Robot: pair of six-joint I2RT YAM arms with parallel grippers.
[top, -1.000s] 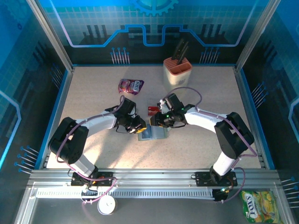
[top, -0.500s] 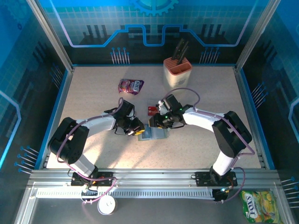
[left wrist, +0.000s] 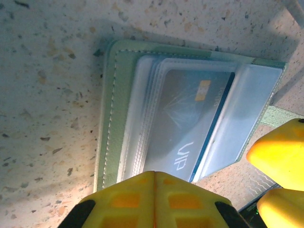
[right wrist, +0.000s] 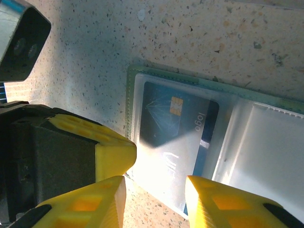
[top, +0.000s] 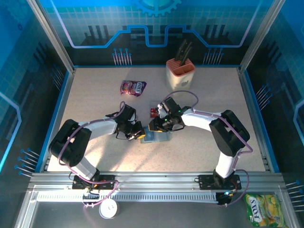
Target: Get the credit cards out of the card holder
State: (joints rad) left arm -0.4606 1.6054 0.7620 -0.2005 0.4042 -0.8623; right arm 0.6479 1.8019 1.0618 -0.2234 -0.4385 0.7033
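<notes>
Card holder [top: 156, 137] lies open and flat on the table, inside face up, between the two grippers.

Blue card [right wrist: 173, 128] sits in the holder's clear sleeve, on the half nearer the left arm. Red card [top: 154, 112] lies loose just past the holder's far edge.

Right gripper [right wrist: 154, 190]: fingers [right wrist: 223, 202] spread, nothing between them yet. It hovers at the holder's far edge, directly over the blue card.

In the right wrist view the card's long axis runs straight toward that gripper, with the card's near end lying in the gap between the fingers.

Left gripper [top: 140, 135]: fingers pressed together at the holder's left edge. I cannot tell whether they pinch the edge or only pin it down.

My read:
- The right arm is the puller, being nearer and lined up with the card.
- The draw has to follow the card's long axis, out of the sleeve mouth.
- The holder is soft, so it may drag along if the left hold slips.
</notes>
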